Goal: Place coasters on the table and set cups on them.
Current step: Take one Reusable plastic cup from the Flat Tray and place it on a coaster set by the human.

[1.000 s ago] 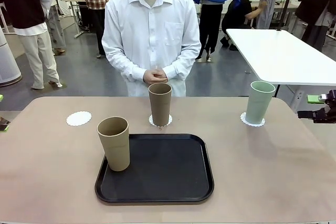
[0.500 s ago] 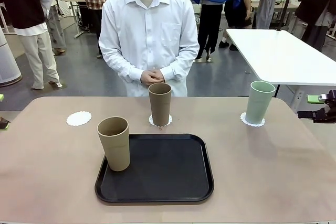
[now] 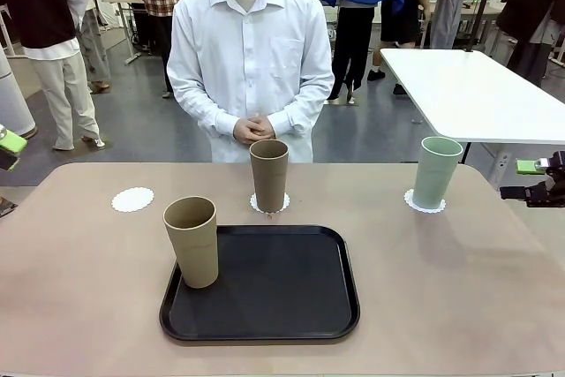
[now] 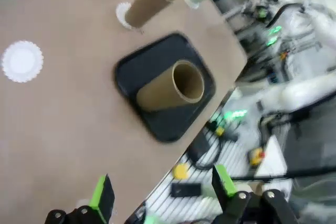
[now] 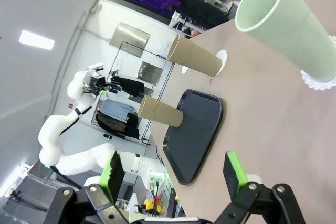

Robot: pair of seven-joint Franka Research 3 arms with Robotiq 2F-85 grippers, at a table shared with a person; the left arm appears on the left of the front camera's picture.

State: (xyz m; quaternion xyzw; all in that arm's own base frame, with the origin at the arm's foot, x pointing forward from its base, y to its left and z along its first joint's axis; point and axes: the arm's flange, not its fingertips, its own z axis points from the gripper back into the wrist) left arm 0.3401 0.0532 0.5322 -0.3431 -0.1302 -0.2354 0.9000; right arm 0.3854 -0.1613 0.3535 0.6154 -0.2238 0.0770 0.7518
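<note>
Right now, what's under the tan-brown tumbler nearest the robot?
The black rounded tray, at its left edge. No lacy coaster rim shows around the tan-brown tumbler; its base covers whatever lies directly beneath.

Bright, even overhead light leaves faint shadows on the wide beige tabletop (image 3: pixel 441 297) beside the black rounded tray (image 3: pixel 274 289). Beyond the tray the left wrist view blurs; wrist-view edges bow.

**Mostly matt, little shine**

The tan cup (image 3: pixel 192 241), brown cup (image 3: pixel 268 174) and mint cup (image 3: pixel 437 171) look matt and smooth. The doily (image 3: pixel 132 199) is thin white paper, lacy-edged. The black tray (image 3: pixel 274 293) looks like smooth plastic with a faint sheen. The table (image 3: pixel 441 289) is smooth, matt beige. The shirt (image 3: pixel 252 50) is white cloth.
</note>
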